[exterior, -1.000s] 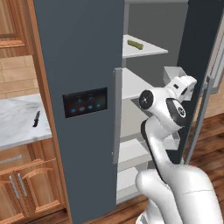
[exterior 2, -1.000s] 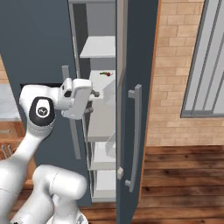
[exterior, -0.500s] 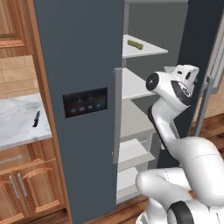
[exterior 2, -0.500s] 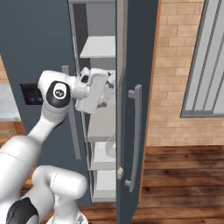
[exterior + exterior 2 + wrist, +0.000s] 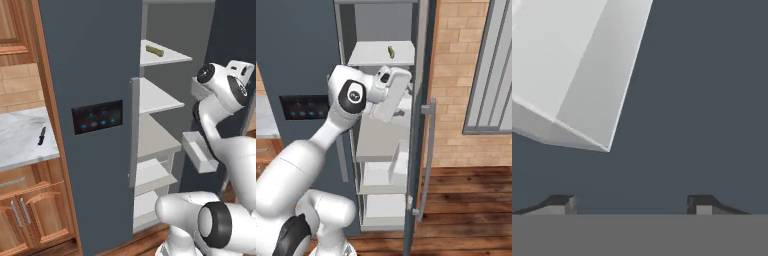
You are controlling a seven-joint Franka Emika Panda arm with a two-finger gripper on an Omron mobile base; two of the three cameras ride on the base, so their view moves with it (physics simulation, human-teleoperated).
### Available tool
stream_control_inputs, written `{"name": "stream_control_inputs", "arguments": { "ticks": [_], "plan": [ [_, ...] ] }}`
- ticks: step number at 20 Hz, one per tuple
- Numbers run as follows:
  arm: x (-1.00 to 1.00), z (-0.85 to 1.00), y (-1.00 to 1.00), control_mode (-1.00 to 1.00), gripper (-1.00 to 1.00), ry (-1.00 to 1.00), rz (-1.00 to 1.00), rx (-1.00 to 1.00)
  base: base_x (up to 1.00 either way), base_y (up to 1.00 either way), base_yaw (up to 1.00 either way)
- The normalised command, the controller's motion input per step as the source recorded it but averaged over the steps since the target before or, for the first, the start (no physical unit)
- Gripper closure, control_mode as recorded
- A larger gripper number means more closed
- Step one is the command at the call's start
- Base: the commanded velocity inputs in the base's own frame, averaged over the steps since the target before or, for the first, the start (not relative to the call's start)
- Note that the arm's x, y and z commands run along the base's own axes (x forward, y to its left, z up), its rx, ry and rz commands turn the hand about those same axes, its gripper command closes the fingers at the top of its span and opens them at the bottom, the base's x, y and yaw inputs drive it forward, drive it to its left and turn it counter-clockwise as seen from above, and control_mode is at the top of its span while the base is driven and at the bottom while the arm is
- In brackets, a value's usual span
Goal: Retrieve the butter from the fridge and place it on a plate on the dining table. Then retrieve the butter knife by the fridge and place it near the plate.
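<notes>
The dark slate fridge [image 5: 90,60] stands with its left door shut and its right door [image 5: 421,60] swung open. The olive-yellow butter [image 5: 155,50] lies on the top pale shelf, also seen in the right base view as butter [image 5: 390,51]. My white hand [image 5: 390,94] is raised one shelf below the butter, pointing at the inside of the open door. In the hand view my gripper [image 5: 632,205] is open with nothing between its fingertips [image 5: 562,203], facing the door's dark inner face and a pale door bin [image 5: 572,70]. The black butter knife [image 5: 41,135] lies on the marble counter left of the fridge.
Pale shelves [image 5: 157,97] step down inside the fridge. A door bin [image 5: 199,154] juts from the open door beside my arm. Wooden cabinets [image 5: 25,210] sit under the marble counter [image 5: 20,145]. A brick wall [image 5: 456,75] and a window [image 5: 491,65] lie right of the fridge.
My arm has swung up and to the right, carrying the hand from in front of the middle shelves toward the open door's inner face. The butter and knife have not moved.
</notes>
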Motion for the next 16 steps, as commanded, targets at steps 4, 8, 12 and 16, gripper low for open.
{"name": "stream_control_inputs", "arguments": {
  "ticks": [4,8,12,16],
  "plan": [
    [0.00,0.06,-1.00,-1.00,-1.00,0.09,0.00,0.31,0.00,0.00,0.00],
    [0.00,0.01,-0.79,-1.00,-1.00,0.05,0.01,0.34,0.00,0.00,0.00],
    [-0.08,0.04,0.47,-1.00,-1.00,-0.01,-0.02,-0.03,0.00,0.00,0.00],
    [0.00,0.00,1.00,-1.00,-1.00,0.00,-0.14,-0.08,0.00,0.00,0.00]
  ]
}}
